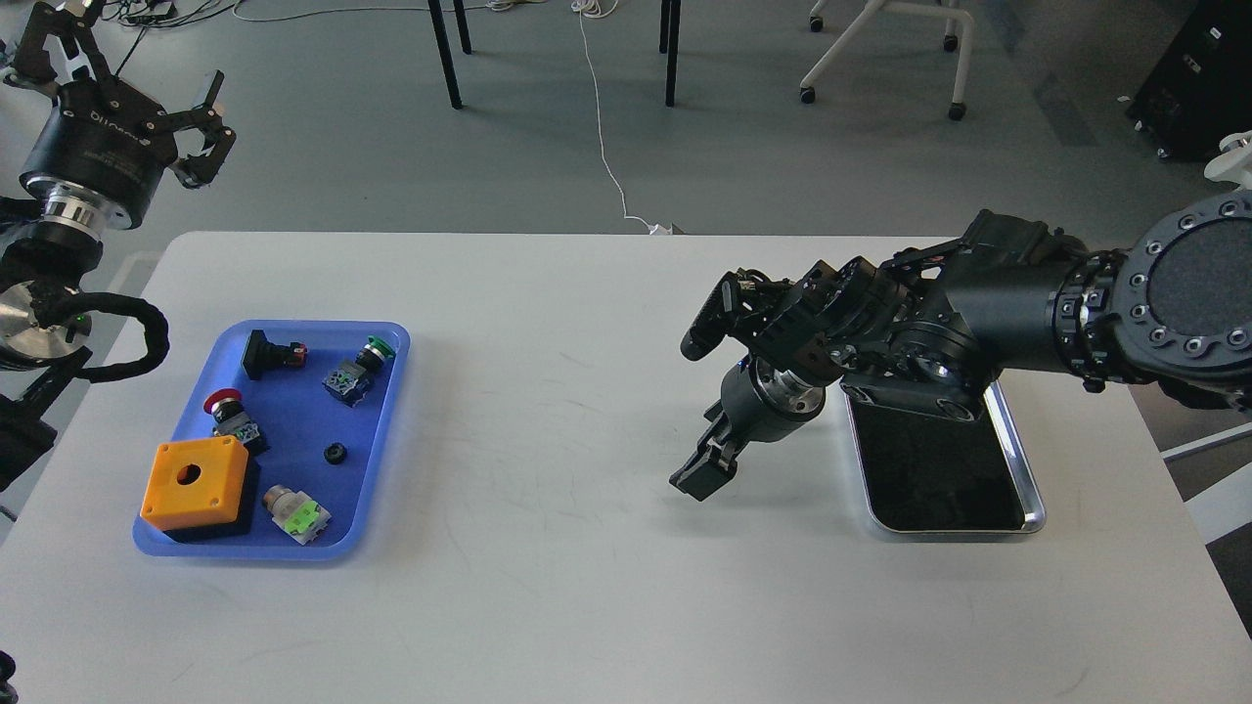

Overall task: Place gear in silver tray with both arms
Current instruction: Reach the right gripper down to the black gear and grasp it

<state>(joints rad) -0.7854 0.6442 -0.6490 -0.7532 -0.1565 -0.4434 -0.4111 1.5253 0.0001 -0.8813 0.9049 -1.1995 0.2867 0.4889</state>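
Silver tray (1032, 469) at table's (587, 587) right edge, under right arm.
Right gripper (699, 411) fingers spread, empty; left gripper (137, 73) apart, off-table.

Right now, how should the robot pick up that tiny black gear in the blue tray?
Probably from straight above, with the fingers closing on its outer rim. The gear is a small round ring lying flat on the blue tray, so only its edge offers a hold. It has bare floor around it, and the left gripper is on that side.
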